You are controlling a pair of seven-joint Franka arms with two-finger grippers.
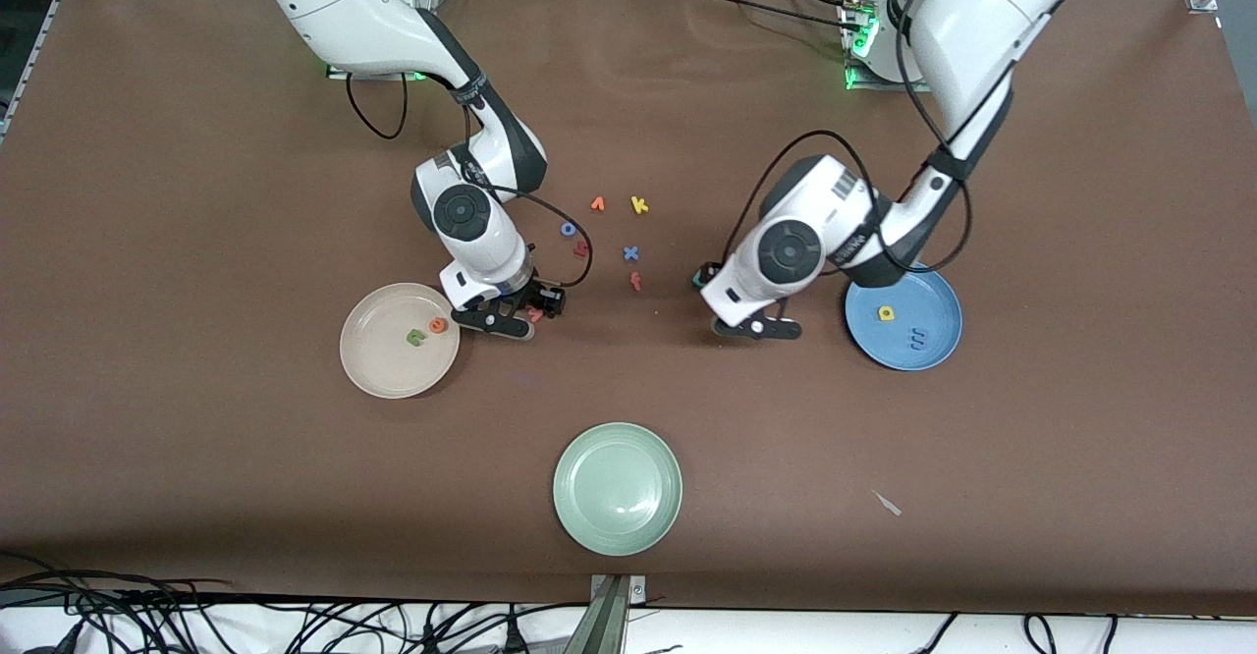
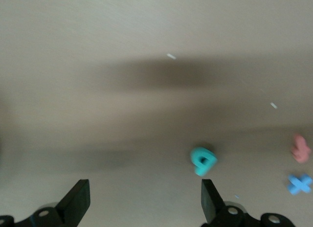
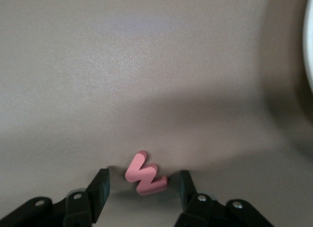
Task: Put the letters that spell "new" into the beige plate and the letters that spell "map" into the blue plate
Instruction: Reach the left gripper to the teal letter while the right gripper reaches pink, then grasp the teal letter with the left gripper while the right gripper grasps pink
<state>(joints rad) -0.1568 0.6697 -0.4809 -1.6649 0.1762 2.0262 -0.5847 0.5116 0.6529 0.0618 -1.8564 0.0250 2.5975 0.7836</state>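
The round cream-beige plate (image 1: 376, 371) holds the green foam n (image 1: 415, 337) and orange foam e (image 1: 438, 324); just beside it the right gripper (image 3: 141, 188) brackets the pink foam w (image 3: 145, 175), fingers parted, not clamped; the round blue plate (image 1: 938, 294) holds the yellow foam a (image 1: 886, 313) and blue foam m (image 1: 918, 339); beside it the left gripper (image 2: 145, 205) gapes near the teal foam p (image 2: 203, 160).

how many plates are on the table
3: the beige plate toward the right arm's end, the blue plate toward the left arm's end, and a pale green plate nearest the front camera.
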